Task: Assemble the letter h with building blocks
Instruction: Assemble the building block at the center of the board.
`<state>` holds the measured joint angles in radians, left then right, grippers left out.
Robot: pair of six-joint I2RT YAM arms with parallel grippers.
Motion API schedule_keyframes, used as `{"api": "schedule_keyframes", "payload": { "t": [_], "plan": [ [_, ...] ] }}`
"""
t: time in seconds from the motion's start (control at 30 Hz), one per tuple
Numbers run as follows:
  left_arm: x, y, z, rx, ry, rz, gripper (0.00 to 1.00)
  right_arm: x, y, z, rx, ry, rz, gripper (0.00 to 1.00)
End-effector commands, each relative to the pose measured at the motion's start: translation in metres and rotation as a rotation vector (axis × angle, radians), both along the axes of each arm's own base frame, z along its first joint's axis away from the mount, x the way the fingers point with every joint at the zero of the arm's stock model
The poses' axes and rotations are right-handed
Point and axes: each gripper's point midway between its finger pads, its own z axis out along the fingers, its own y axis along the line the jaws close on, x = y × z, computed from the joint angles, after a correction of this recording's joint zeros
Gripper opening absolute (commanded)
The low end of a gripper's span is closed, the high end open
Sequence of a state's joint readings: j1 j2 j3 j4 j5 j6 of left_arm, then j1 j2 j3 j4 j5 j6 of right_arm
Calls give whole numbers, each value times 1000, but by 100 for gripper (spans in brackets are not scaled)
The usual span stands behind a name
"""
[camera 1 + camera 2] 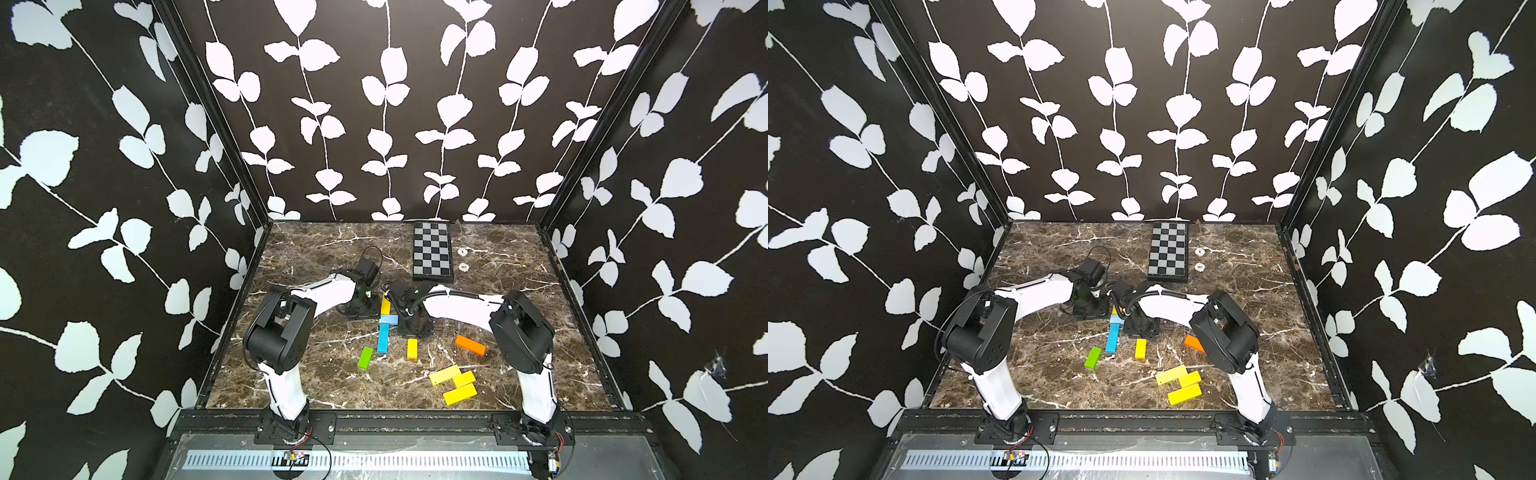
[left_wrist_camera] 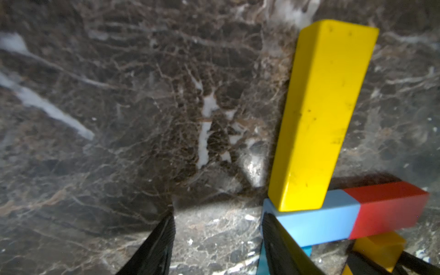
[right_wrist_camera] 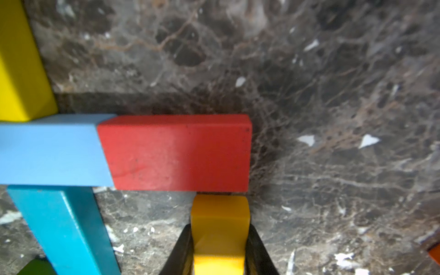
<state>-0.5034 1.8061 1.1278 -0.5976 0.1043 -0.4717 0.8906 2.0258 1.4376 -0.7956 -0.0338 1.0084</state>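
Landmark: light blue block, flat on the marble table, between the two grippers.

Right gripper: clenched on the amber block, one finger along each long side.

Amber block: on the near side, off the light blue block's right end. Its far end meets the long side of the red block at that block's outer end.

Red block: end to end with the light blue block on its right, touching and in line. In both top views the right gripper hides the red block and the amber block's far part.

Long yellow block: runs away from the light blue block's far side at its left end, touching.

Blue block: runs from the near side at the same left end, touching.

Left gripper: released, its fingers apart with only bare marble between them. It stands at the light blue block's left end. One finger crosses in front of that end; I cannot tell whether they touch.

Loose blocks, all flat:
- Green block: near-left of the light blue block, apart.
- Orange block: farther right, well apart.
- Three yellow blocks: near-right, well apart, clustered and touching one another.

Board: on the far side of the light blue block, a little right, well apart.
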Motion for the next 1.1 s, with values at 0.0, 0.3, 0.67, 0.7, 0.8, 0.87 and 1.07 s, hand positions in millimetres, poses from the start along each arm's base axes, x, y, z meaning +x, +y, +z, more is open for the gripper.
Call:
{"api": "schedule_keyframes", "payload": {
  "t": [0.0,0.3,0.67,0.7,0.8,0.87,1.07],
  "plan": [
    [-19,18,-11,80,53,-5,62,4,-6,-3,-43,3,5,23],
    [-16,34,18,134,-32,20,65,5,-7,-8,-42,11,6,24],
    [-27,37,42,99,-66,19,66,12,-8,-6,-44,-3,-7,24],
    [-28,37,43,92,-66,19,66,12,-8,-5,-44,-4,-6,24],
    [-32,38,45,86,-67,19,65,12,-5,-7,-35,6,-2,24],
    [-35,39,44,86,-63,16,65,12,-4,-8,-31,7,0,24],
    [-39,39,44,75,-58,14,65,14,-6,-7,-44,-1,-9,24]
  ]
}}
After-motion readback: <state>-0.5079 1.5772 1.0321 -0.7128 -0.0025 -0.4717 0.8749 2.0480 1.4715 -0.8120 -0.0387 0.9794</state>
